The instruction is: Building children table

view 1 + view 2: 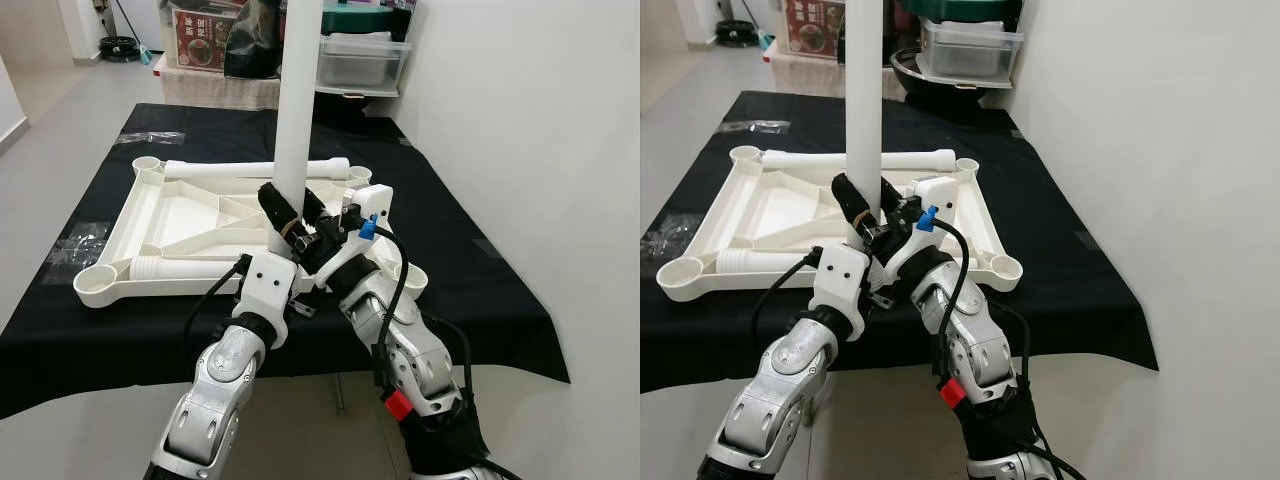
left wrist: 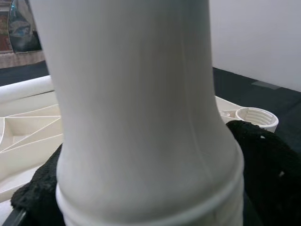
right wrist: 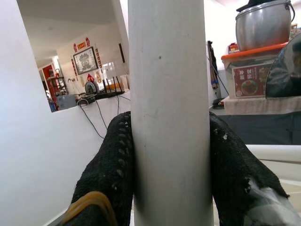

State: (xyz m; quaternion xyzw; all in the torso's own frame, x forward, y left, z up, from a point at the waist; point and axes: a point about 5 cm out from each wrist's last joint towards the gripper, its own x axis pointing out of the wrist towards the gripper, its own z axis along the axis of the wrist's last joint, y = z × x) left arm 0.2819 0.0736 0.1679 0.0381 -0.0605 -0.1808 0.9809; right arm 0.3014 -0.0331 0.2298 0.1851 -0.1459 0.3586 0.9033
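Both end effectors round upright leg

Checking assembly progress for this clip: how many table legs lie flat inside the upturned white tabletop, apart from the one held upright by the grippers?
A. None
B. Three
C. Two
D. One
C. Two: one loose leg lies along the far edge of the tabletop and another loose leg along the near edge, while the left gripper and right gripper clamp the upright leg.
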